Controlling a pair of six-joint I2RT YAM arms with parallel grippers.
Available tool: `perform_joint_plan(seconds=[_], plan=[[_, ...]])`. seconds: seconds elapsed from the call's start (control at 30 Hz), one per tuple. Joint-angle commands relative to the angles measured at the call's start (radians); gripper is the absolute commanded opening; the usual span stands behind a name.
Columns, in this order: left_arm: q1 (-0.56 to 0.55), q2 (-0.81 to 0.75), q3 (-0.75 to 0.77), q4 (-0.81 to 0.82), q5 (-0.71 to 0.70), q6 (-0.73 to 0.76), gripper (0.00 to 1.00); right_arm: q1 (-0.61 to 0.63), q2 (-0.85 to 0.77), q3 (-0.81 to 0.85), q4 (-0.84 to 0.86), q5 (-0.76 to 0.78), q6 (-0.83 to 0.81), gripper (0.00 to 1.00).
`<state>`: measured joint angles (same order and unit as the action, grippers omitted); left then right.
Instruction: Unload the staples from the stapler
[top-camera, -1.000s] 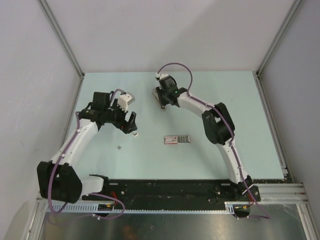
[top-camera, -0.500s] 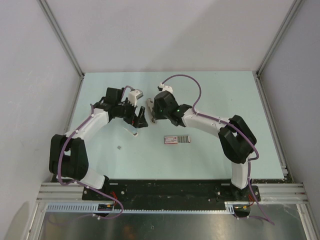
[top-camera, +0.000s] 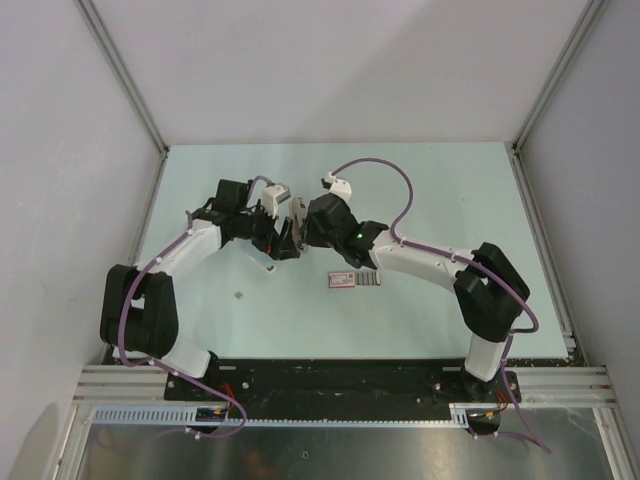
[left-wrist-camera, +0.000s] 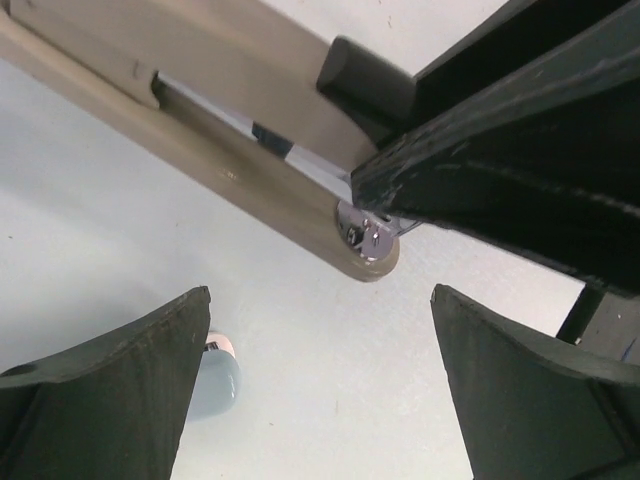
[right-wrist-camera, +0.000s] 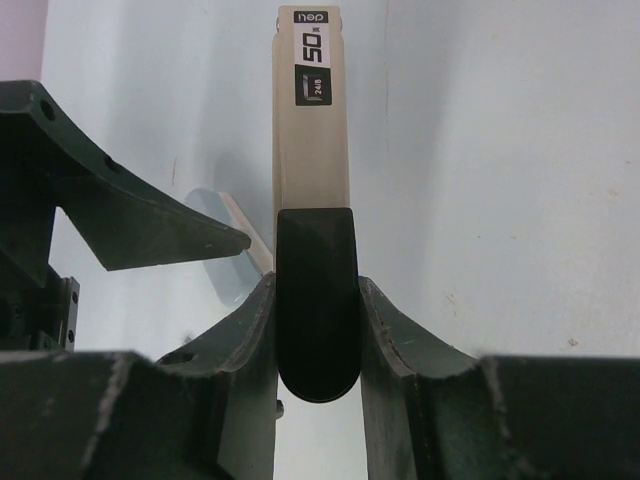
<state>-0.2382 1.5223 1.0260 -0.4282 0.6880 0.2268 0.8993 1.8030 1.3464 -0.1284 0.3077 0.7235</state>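
Observation:
The stapler is slim and beige with a black top part. My right gripper is shut on that black part and holds the stapler above the table. From above, the stapler sits between the two grippers at the middle of the table. My left gripper is open just below the stapler's rounded end, with nothing between its fingers. A metal rail shows in the stapler's underside. No staples show in it.
A flat red-and-white box lies on the table with short grey strips beside it. A small pale blue and white object lies under my left gripper. A tiny speck lies nearer the front. Walls close in three sides.
My right gripper has carried the stapler left and toward the front. My left gripper has swung right to meet it. The two now stand close together.

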Motion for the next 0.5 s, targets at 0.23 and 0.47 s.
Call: perform_joint_plan(seconds=[0.23, 0.47], plan=[[-0.007, -0.018, -0.005, 0.028, 0.100, 0.009, 0.90, 0.034, -0.097, -0.009, 0.153, 0.016, 0.090, 0.00], [-0.006, -0.012, -0.008, 0.027, 0.123, 0.021, 0.58, 0.048, -0.104, -0.025, 0.189, -0.012, 0.131, 0.00]])
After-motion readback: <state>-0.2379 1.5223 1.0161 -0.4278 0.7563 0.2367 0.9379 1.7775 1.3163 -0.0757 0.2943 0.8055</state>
